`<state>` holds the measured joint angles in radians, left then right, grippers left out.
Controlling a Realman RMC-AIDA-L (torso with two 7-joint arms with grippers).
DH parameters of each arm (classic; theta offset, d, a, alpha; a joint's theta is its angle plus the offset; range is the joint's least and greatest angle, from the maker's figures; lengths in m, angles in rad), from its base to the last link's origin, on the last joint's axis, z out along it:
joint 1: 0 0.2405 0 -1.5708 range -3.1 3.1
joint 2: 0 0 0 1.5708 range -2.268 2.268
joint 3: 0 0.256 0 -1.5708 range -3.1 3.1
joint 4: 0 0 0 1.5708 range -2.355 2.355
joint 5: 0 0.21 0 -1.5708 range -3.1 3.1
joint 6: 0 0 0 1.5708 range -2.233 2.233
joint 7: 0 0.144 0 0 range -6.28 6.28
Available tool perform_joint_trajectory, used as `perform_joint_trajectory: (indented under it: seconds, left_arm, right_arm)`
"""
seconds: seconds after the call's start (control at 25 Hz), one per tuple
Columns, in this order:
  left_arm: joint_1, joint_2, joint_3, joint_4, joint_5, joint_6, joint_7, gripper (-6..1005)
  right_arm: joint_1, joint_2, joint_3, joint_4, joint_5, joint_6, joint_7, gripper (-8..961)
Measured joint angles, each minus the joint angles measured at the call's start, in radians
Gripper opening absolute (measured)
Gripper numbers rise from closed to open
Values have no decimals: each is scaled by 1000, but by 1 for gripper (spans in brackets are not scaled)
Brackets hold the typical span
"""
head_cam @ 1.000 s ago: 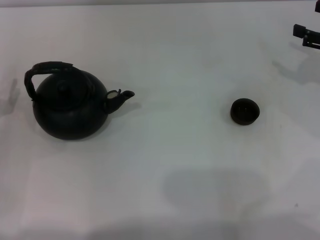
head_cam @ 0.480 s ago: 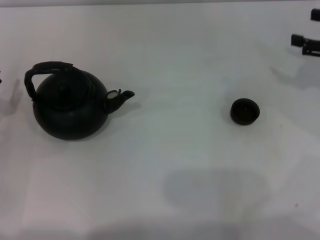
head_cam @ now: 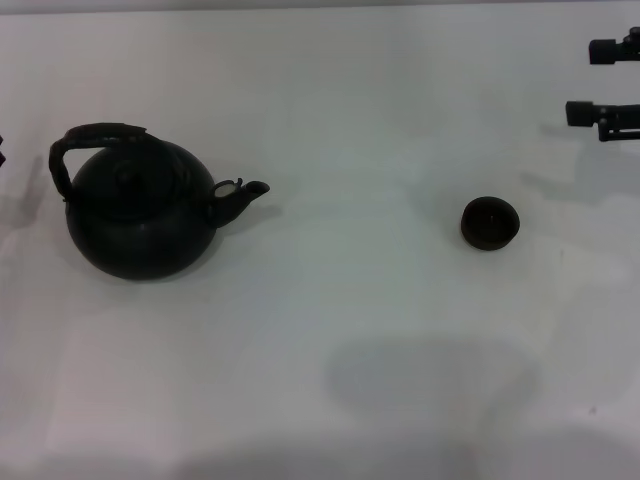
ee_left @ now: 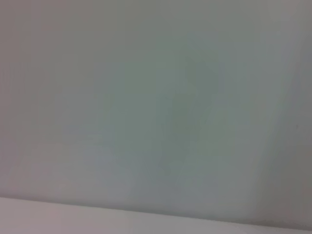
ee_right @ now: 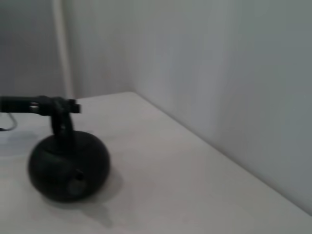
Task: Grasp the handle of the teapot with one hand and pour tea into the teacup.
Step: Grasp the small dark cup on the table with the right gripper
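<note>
The black teapot (head_cam: 140, 215) stands at the table's left, its spout (head_cam: 247, 190) pointing right toward the teacup (head_cam: 490, 222). The dark hoop handle (head_cam: 98, 134) arches over its top, tilted to the left and back. The small black teacup stands alone at the right. No tea shows. My right gripper (head_cam: 592, 82) hovers open and empty at the far right edge, beyond the cup. Only a dark sliver of my left gripper (head_cam: 1, 150) shows at the left edge, left of the teapot. The right wrist view shows the teapot (ee_right: 68, 165) far off, with a dark bar above it.
The white table (head_cam: 350, 330) carries only the teapot and cup, with a wide bare stretch between them. The left wrist view shows only a pale blank surface (ee_left: 156, 107). A pale wall (ee_right: 219, 73) runs along the table's far edge in the right wrist view.
My right gripper has come further into view from the right edge, and both its fingers show now. A sliver of the left gripper has appeared at the left edge. Teapot and cup have not moved.
</note>
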<state>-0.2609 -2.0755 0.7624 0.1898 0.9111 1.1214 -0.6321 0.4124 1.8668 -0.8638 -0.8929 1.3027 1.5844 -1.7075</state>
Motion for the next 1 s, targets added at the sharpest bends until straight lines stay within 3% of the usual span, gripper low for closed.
perform_joint_trajectory:
  seconds: [0.24,0.6,1.0]
  left_arm:
    - [-2,0,6,5,0,0,0,728]
    - [-11,0,12,6,2,0,0,729]
    - [-4,0,12,2,18,0,0,729]
  right_arm:
    - [43,18,-4,11,-81,29,48,849]
    - [60,84,0,9,-145,25,38,851]
    - [66,113,-13,15,-155,23,44,853]
